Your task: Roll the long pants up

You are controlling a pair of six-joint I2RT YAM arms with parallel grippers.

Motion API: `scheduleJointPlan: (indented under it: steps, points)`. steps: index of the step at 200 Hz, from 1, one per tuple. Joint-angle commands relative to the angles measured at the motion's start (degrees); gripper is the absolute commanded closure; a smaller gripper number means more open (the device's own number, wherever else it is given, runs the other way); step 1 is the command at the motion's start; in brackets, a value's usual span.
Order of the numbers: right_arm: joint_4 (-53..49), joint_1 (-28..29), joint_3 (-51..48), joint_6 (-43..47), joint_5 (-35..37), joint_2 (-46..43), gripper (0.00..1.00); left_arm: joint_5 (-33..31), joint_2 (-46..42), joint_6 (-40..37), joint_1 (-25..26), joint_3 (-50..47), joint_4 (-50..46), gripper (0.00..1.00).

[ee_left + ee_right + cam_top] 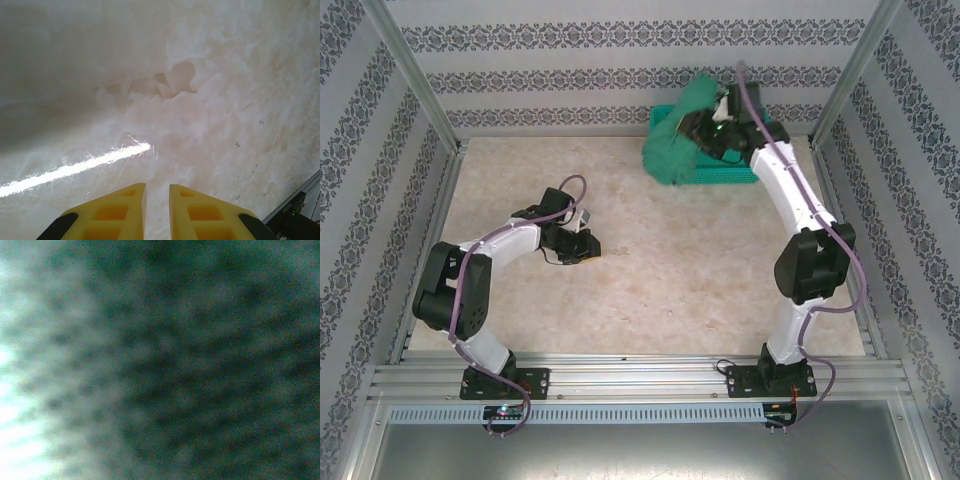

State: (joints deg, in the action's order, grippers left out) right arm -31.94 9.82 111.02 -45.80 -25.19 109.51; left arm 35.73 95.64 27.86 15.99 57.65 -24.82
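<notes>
Top external: the long pants hang from the right gripper upper right of centre, bunched in one dark green lump in the air over the left end of the teal mesh basket. No legs laid out. The lump's long side runs from top right down to lower left in frame.

Right gripper is at the lump's upper right edge, holding the cloth. Jaws are clamped on fabric. Right wrist view is blurred dark green weave pressed close to the lens.

Left gripper hangs over bare table, centre-left of frame, well apart from the cloth. The pants hang up and to the right of it. Left wrist view shows yellow fingers nearly together with a slim gap and nothing between them.

The right arm is clearly the nearer one. My read is that the pants are already in a bundle and are being carried into the basket to be let go there.

Materials: soft, limp cloth that folds and sags; a rigid plastic basket with an open grid that could snag; a smooth, pale, marbled tabletop with a bright glare streak.
</notes>
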Motion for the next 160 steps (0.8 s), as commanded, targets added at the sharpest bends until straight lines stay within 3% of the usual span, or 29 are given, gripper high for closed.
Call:
scheduleJointPlan:
  steps: [1, 24, 53, 99, 146, 148, 160]
  points:
    - [11.4, -4.3, 3.4, -10.6, -4.9, 6.2, 1.00, 0.0, 2.5, 0.3, -0.6, 2.8, 1.7, 0.83]
    - [30.1, -7.3, 4.8, -25.7, -7.1, 14.4, 1.00, 2.0, 4.2, 1.6, -0.5, 3.2, 4.2, 0.84]
    - [49.5, -8.5, 4.9, -38.9, -0.1, 22.9, 1.00, 1.4, 4.9, 1.6, -0.5, 3.9, 3.6, 0.85]
    - [51.6, -8.2, 11.2, -46.0, 8.3, 33.8, 1.00, -1.7, 4.8, 0.0, -0.4, 5.9, -0.3, 0.89]
    - [49.3, -8.3, 15.6, -46.1, 10.0, 37.9, 1.00, -2.5, 6.0, 1.1, -0.4, 6.4, -0.1, 0.84]
    - [49.0, -8.3, 15.9, -46.0, 9.8, 37.9, 0.96, -2.4, 6.1, 1.1, -0.5, 6.4, 0.0, 0.83]
    - [46.7, -8.6, 17.1, -46.7, 8.6, 38.2, 0.43, -2.2, 6.4, 1.3, -0.5, 6.4, 0.2, 0.79]
